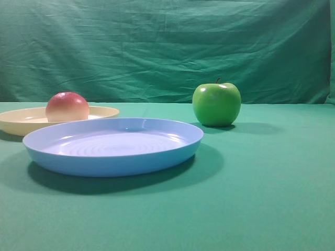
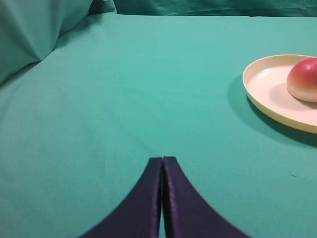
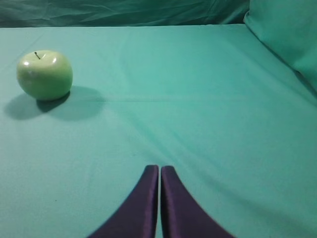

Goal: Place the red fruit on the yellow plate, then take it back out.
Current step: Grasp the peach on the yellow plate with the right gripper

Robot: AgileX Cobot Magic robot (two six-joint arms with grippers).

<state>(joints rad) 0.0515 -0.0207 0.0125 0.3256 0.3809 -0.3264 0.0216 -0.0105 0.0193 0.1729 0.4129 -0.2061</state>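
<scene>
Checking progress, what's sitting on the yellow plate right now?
Only the red fruit sits on the yellow plate. The blue plate hides part of its front rim.

Red fruit (image 1: 67,106): deep red on top, fading to pale cream-yellow low down. Yellow plate (image 1: 107,112): plain pale cream-yellow. Blue plate (image 1: 112,157): light blue, faint concentric rings inside. Apple (image 1: 216,104): glossy green, dark stem. Surface (image 1: 261,198) and backdrop cloth (image 1: 167,47): uniform teal green, creased. Left gripper (image 2: 162,161) and right gripper (image 3: 159,169): dark purple-black jaws.
</scene>
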